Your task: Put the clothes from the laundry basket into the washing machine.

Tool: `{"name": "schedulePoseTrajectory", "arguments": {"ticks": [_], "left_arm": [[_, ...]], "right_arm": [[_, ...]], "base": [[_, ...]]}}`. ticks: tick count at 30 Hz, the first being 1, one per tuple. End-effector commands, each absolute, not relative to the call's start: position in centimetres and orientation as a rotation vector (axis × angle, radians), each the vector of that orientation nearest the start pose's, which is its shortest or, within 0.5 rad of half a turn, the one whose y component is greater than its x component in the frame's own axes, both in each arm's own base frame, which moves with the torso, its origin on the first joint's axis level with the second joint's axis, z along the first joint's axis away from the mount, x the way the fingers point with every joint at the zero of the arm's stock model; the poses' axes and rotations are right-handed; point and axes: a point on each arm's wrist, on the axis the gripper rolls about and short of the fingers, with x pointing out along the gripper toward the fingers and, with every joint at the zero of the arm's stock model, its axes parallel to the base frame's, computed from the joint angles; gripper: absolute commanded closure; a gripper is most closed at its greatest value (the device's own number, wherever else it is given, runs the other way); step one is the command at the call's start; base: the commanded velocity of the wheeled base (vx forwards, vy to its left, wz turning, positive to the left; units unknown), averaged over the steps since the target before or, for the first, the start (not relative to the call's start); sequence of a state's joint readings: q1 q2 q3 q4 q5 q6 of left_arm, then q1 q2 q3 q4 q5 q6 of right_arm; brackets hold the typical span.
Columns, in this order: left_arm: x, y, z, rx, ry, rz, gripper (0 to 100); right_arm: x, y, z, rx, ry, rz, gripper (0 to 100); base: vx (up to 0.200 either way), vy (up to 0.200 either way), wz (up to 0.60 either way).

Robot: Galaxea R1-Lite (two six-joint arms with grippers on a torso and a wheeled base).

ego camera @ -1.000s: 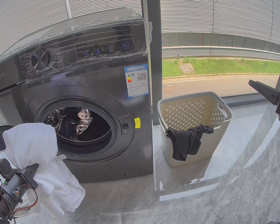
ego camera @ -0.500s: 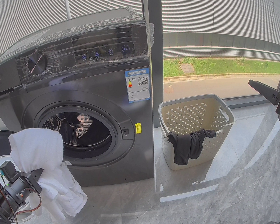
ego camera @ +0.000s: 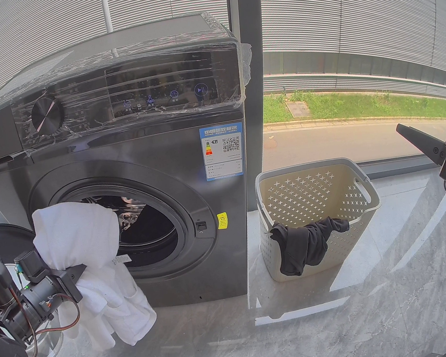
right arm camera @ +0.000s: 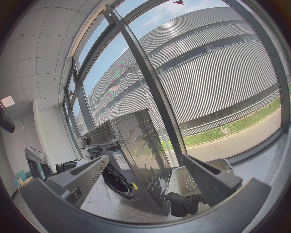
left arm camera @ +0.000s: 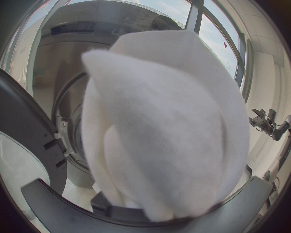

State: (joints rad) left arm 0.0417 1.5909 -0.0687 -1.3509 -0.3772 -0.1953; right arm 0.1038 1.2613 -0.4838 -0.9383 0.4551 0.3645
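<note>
Washing machine [ego camera: 124, 144], dark grey sheet metal with a film-wrapped control panel, fills the left half of the head view. Its round door [ego camera: 0, 242] stands open at the left edge, exposing the shiny drum [ego camera: 144, 229]. Laundry basket [ego camera: 311, 166], cream perforated plastic, stands on the marbled floor [ego camera: 327, 323] just right of the machine, a limp black garment [ego camera: 306, 241] draped over its near rim. White garment [ego camera: 76, 236], thick and towel-like, hangs bunched at lower left before the drum mouth, pinched in the jaws of the left gripper [ego camera: 77, 273]. Right gripper [right arm camera: 144, 163], at the right edge, has jaws spread and empty. Step in hand, by judgement: loading the white piece. Next, carry it through the opening and release, keeping trailing folds off the rim.
</note>
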Motion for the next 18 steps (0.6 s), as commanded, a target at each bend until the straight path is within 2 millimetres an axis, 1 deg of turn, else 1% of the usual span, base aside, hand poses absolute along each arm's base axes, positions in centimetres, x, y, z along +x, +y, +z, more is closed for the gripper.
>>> {"name": "schedulePoseTrajectory", "arguments": {"ticks": [1, 3, 6, 7, 8, 9, 10, 12, 14, 16, 17, 18], "left_arm": [[22.1, -0.3, 9.1, -0.246, 0.284, -0.288, 100], [23.4, -0.2, 8.2, -0.25, 0.301, -0.261, 100], [25.8, -0.4, 7.8, -0.291, 0.256, -0.26, 100], [25.8, -0.4, 7.8, -0.291, 0.256, -0.26, 100], [27.6, -0.8, 7.7, -0.331, 0.226, -0.242, 100], [28.4, -0.8, 7.6, -0.349, 0.207, -0.193, 100], [28.4, -0.8, 7.6, -0.349, 0.207, -0.193, 100], [30.0, -1.0, 6.7, -0.402, 0.187, -0.061, 100], [30.6, -1.8, 6.3, -0.453, 0.176, -0.062, 100], [30.7, -2.4, 6.1, -0.476, 0.175, -0.077, 100], [30.7, -3.0, 5.5, -0.51, 0.188, -0.086, 100], [30.7, -3.1, 5.3, -0.516, 0.194, -0.084, 100]], "right_arm": [[18.4, 2.9, 23.6, 0.329, -0.065, 0.583, 0], [18.6, 2.9, 23.6, 0.329, -0.065, 0.581, 0], [18.7, 2.9, 23.7, 0.329, -0.065, 0.581, 0], [18.7, 2.9, 23.7, 0.329, -0.065, 0.581, 0], [18.9, 2.9, 23.6, 0.33, -0.06, 0.581, 0], [19.1, 3.0, 23.7, 0.33, -0.06, 0.581, 0], [19.1, 3.0, 23.7, 0.33, -0.06, 0.581, 0], [19.5, 3.0, 23.7, 0.33, -0.057, 0.58, 0], [19.9, 3.0, 23.7, 0.331, -0.055, 0.575, 0], [20.1, 2.8, 23.7, 0.331, -0.053, 0.568, 0], [20.4, 2.8, 23.8, 0.331, -0.053, 0.565, 0], [20.5, 2.8, 23.8, 0.331, -0.053, 0.565, 0]], "base": [[0.0, 0.0, 0.0], [0.0, 0.0, 0.0], [0.0, 0.0, 0.0], [0.0, 0.0, 0.0], [0.0, 0.0, 0.0], [0.0, 0.0, 0.0], [0.0, 0.0, 0.0], [0.0, 0.0, 0.0], [0.0, 0.0, 0.0], [0.0, 0.0, 0.0], [0.0, 0.0, 0.0], [0.0, 0.0, 0.0]]}}
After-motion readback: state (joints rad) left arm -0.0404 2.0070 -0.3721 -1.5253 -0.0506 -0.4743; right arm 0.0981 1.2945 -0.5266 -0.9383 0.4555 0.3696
